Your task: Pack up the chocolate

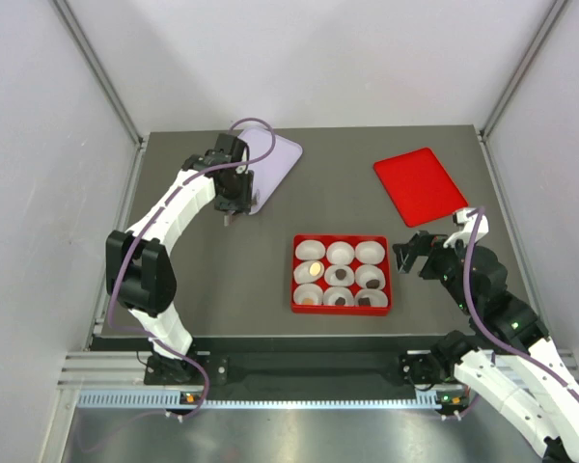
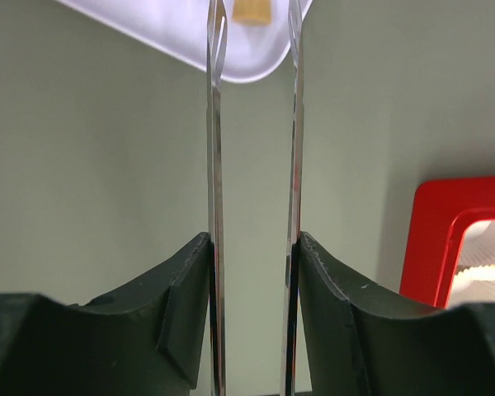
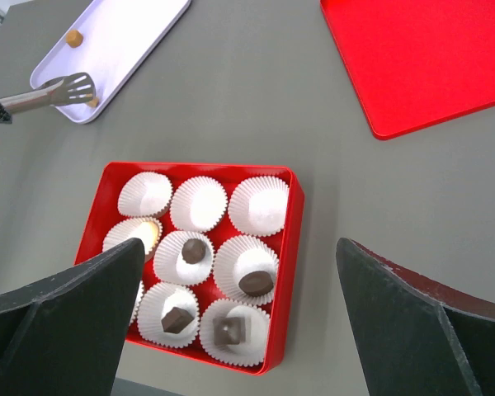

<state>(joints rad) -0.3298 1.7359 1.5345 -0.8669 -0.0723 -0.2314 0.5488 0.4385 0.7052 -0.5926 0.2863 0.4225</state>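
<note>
The red box [image 1: 341, 309] holds nine white paper cups. Several contain chocolate: dark pieces [image 3: 255, 283] and a tan one [image 3: 144, 233]; the far row of cups looks empty. Two tan pieces [image 3: 74, 37] lie on the lavender tray [image 1: 275, 154]. My left gripper [image 1: 234, 198] is shut on the thin metal tongs [image 2: 214, 124]. The tong blades stand apart, with a tan chocolate [image 2: 252, 10] between their tips on the tray [image 2: 190, 41]. My right gripper [image 3: 239, 245] is open and empty, hovering just right of the box [image 3: 285, 280].
A red lid [image 1: 420, 185] lies flat at the back right, also in the right wrist view [image 3: 429, 58]. The tray sits at the back left. Grey walls and metal posts close in the table's sides and back.
</note>
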